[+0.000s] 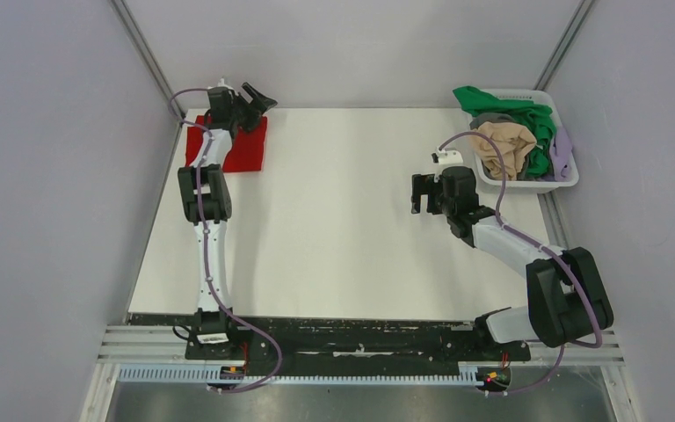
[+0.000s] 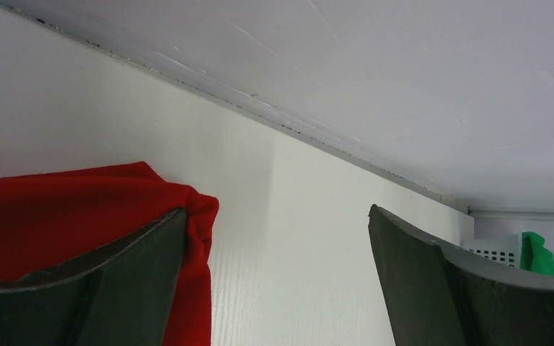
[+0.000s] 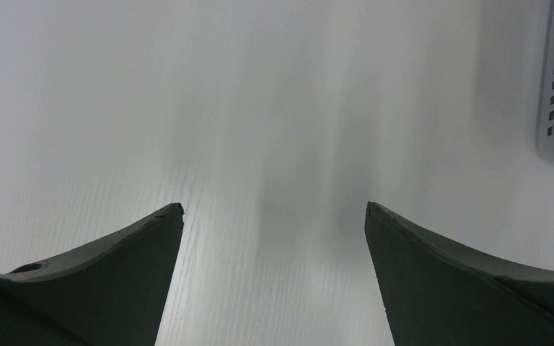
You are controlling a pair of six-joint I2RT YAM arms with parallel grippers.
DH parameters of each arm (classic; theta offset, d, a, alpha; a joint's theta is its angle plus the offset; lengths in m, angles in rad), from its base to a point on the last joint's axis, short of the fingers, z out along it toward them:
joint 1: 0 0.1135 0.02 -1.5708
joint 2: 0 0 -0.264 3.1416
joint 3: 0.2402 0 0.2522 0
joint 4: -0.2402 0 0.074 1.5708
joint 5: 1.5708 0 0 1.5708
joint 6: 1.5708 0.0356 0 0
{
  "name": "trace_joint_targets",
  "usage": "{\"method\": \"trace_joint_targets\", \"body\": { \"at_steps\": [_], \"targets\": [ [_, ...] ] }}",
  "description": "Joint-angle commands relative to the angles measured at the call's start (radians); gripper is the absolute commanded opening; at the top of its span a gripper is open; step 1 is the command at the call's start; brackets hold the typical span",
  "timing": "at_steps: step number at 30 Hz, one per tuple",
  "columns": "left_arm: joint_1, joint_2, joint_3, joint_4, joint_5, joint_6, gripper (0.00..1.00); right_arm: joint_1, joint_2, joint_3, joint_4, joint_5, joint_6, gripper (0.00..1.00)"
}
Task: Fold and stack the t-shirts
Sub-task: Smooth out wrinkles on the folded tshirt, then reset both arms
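No text, label, brand, number or sign can be read in any of the three views.

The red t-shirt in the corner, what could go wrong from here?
The open left gripper has a finger close beside the red t-shirt; it might snag and undo the fold. The shirts in the white basket lie tangled, so the right gripper may lift several at once.

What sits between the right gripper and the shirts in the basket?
Nothing visible but the basket wall itself; the beige shirt is heaped above its rim. The right gripper is open.
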Motion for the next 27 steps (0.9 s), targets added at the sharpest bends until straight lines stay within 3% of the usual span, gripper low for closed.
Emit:
{"method": "trace_joint_targets", "body": {
  "at_steps": [1, 6, 9, 14, 20, 25, 27],
  "targets": [
    [0.003, 0.005, 0.072, 0.001, -0.013, -0.053, 1.0, -0.002, -0.02, 0.016, 0.0, 0.023, -0.014, 0.98],
    [0.002, -0.143, 0.077, -0.046, -0.033, -0.017, 1.0, -0.002, -0.081, 0.01, -0.012, 0.044, 0.004, 0.98],
    [-0.011, -0.302, -0.001, -0.089, -0.011, 0.03, 1.0, -0.005, -0.138, -0.02, -0.012, 0.049, 0.013, 0.98],
    [-0.074, -0.626, -0.362, -0.187, -0.017, 0.132, 1.0, -0.004, -0.223, -0.111, 0.007, 0.063, 0.048, 0.98],
    [-0.259, -1.067, -1.043, -0.076, -0.233, 0.198, 1.0, -0.005, -0.348, -0.221, 0.027, 0.039, 0.093, 0.98],
    [-0.449, -1.445, -1.454, -0.04, -0.515, 0.255, 1.0, -0.006, -0.476, -0.326, 0.044, 0.057, 0.118, 0.98],
    [-0.476, -1.581, -1.62, -0.024, -0.535, 0.233, 1.0, -0.006, -0.52, -0.366, 0.046, 0.048, 0.117, 0.98]
  ]
}}
